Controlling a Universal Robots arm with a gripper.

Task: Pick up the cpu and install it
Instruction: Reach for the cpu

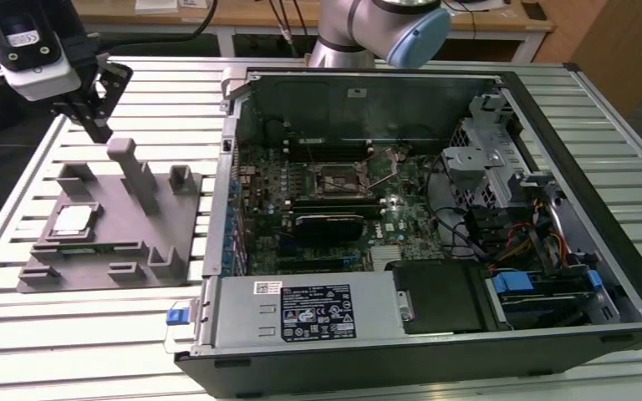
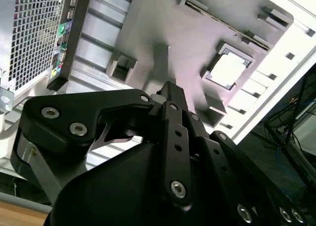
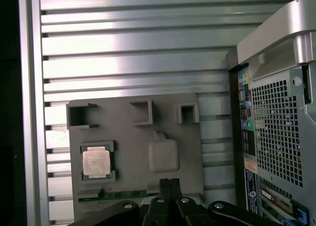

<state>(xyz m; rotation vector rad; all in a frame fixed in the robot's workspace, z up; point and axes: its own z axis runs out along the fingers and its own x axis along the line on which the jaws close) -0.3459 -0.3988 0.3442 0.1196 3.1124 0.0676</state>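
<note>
Exterior view: closed, empty hand point(image 1: 98, 132) hovers near the cpu point(image 1: 73, 222) resting in grey fixture point(image 1: 131, 251).

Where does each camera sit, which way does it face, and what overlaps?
Exterior view: raised, off the arm, looking down at the open case, fixture and cpu; arm and end effector show.
First wrist view: at the wrist, straight down on the fixture; end effector shows.
Second wrist view: at the wrist, slanting along the end effector toward the fixture.
All share the cpu in the fixture.
</note>
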